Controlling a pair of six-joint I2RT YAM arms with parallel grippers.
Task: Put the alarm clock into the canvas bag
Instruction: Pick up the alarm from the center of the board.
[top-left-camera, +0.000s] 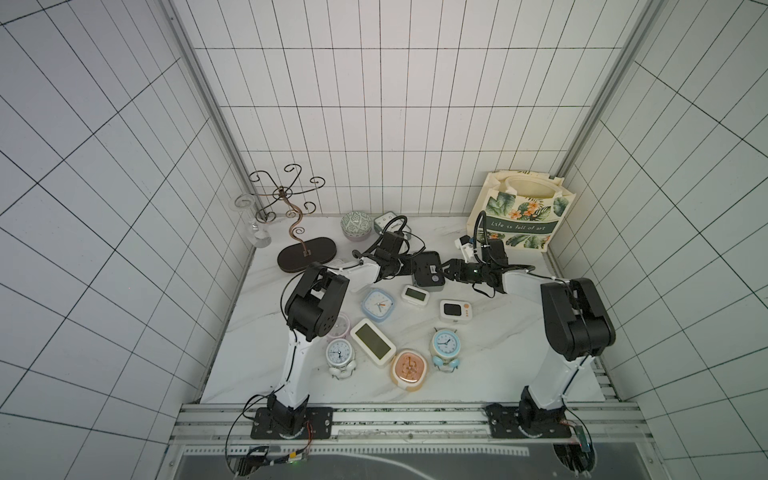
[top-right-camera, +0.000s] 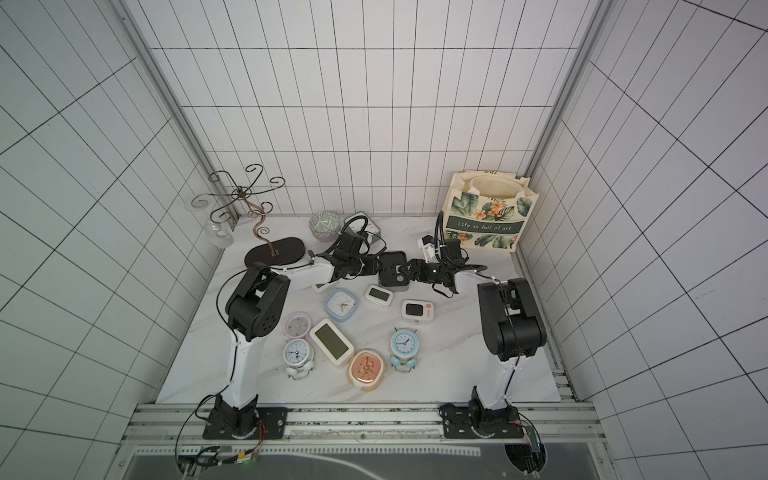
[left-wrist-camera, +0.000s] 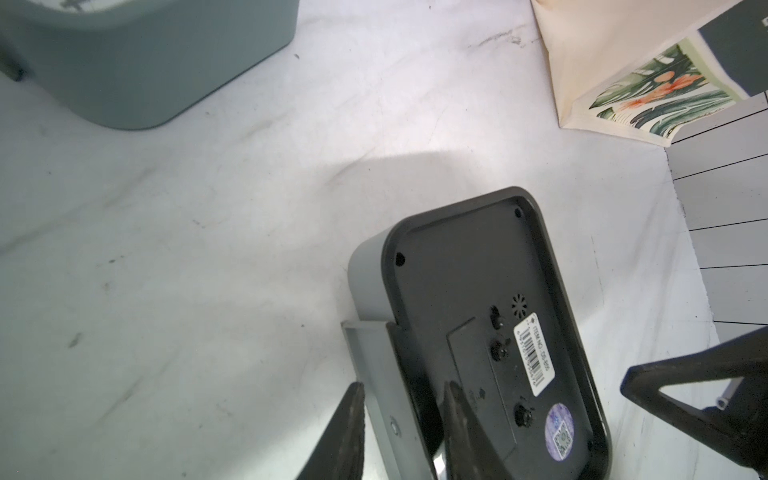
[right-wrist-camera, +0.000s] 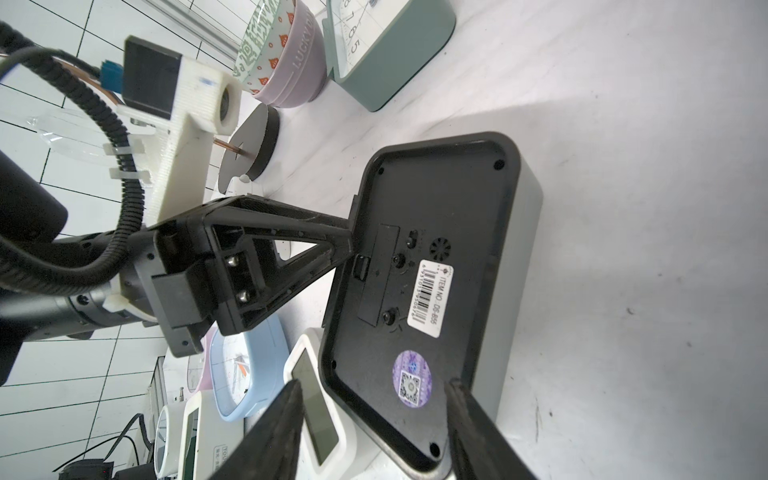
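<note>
**Position.** The alarm clock (top-left-camera: 428, 268), a dark unit with its back face turned upward, is found at mid-table between the two arms. It is judged to be lifted clear of the table (top-left-camera: 498, 353), as a shadow is cast beneath it in both wrist views.

**Grips.** The left gripper (left-wrist-camera: 401, 399) is seen pinching one edge of the clock across its thickness. The right gripper (right-wrist-camera: 374, 399) straddles the opposite end. A sliver of gap seems to show beside one finger (right-wrist-camera: 282, 428), so it cannot be told whether that grip is made.

**Destination.** The canvas bag (top-left-camera: 521, 216) stands upright and open-mouthed at the far right corner, well apart from the clock.

**Progress.** Pick-up is judged done, and a transfer between arms appears to be in hand. Carriage to the bag and release inside it are not yet done.
</note>
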